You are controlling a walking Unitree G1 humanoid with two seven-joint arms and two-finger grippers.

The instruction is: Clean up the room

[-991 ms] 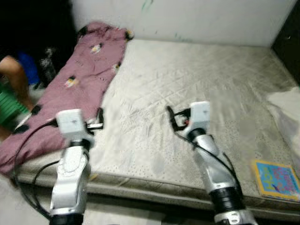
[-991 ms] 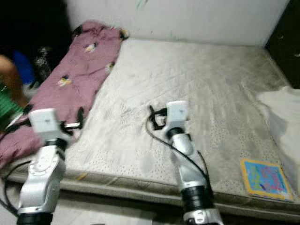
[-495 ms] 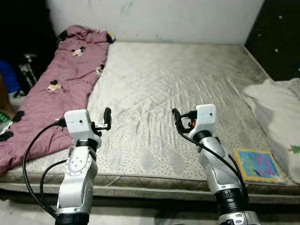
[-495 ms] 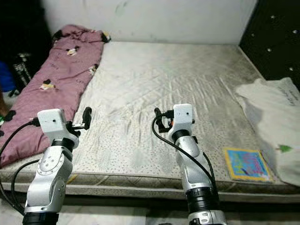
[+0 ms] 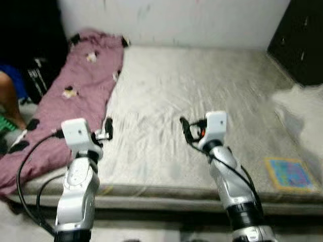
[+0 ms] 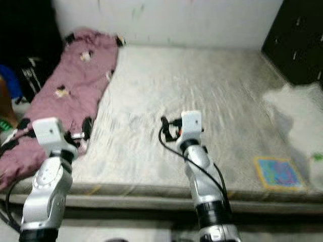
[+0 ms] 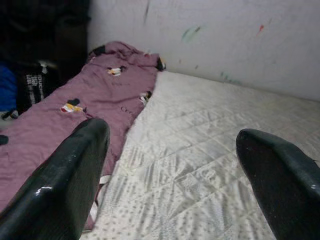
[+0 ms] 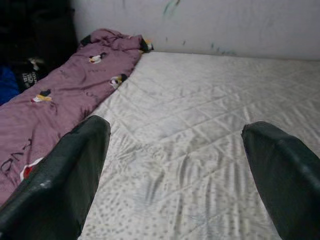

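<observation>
**Robot faces the bed, both grippers empty**

Swinging back left, the head camera shows more of the pink blanket along the mattress's left edge, running lengthwise toward the wall. The left gripper hovers nearest it; the right gripper is mid-bed.

Left wrist: fingers apart, blanket just beyond.

Right wrist: fingers apart, empty.

A book lies at the right.
</observation>
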